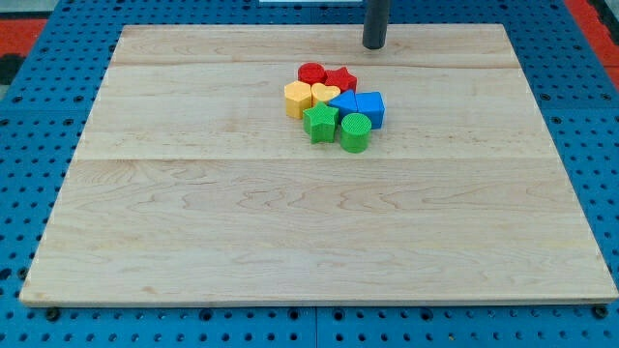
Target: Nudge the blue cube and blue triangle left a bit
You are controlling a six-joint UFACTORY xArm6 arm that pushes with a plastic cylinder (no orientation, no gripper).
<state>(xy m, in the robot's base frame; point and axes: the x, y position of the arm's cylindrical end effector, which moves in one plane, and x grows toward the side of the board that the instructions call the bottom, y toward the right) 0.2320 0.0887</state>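
On the wooden board all the blocks sit in one tight cluster, a little right of centre and toward the far side. Going from left to right: first the yellow hexagon, touching the yellow heart. Behind them, on the far side, is a red cylinder and next to it the red star. On the near side stand the green star and the green cylinder. Then come the two things of the task: the blue triangle, pressed between the heart and the blue cube, which is the block most to the right.

To do this step well, I think the tip should go around to the right side of the cube, at about the middle of its right face, and then push left only a short way. The cube would carry the triangle with it. The risk is that the yellow and green blocks are touching them on the left, so a long push would move the whole cluster.

The rod comes down straight from the top of the view, and my tip rests on the board at the far side, well apart from the red star and behind the cube. There are no jaws on this arm, only the rod, so nothing is open or closed
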